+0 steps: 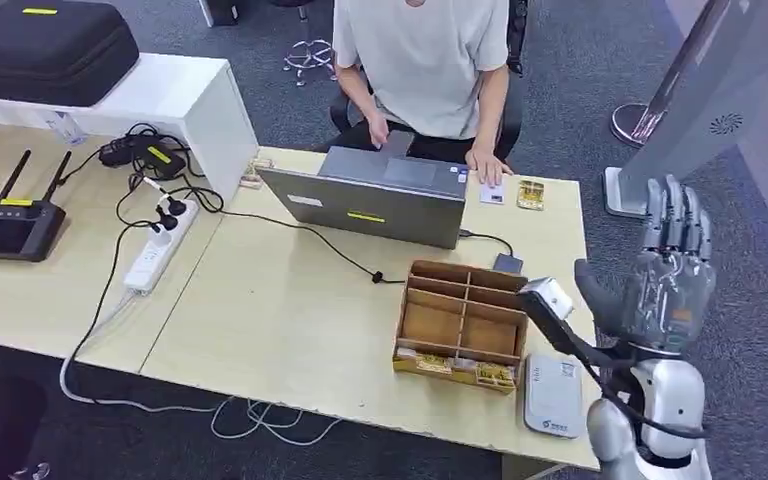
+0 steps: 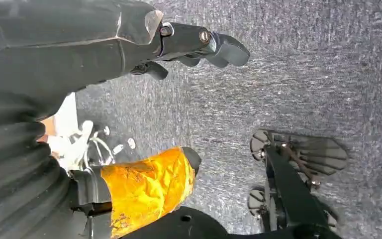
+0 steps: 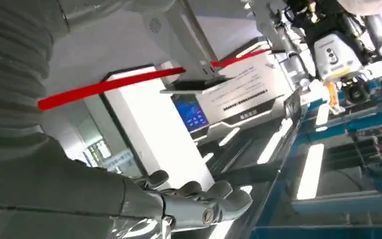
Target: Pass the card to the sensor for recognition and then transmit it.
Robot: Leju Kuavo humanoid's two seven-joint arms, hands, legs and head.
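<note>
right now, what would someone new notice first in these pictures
The robot's right hand is raised at the table's right end, fingers straight up and apart, holding nothing. Just beside it on the table stand a wooden compartment box and a flat white card reader. Across the table a person sits behind a grey laptop.

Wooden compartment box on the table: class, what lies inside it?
The wooden compartment box holds yellow-patterned cards in its nearest row. The other compartments look bare; their near corners are hidden by dividers.
</note>
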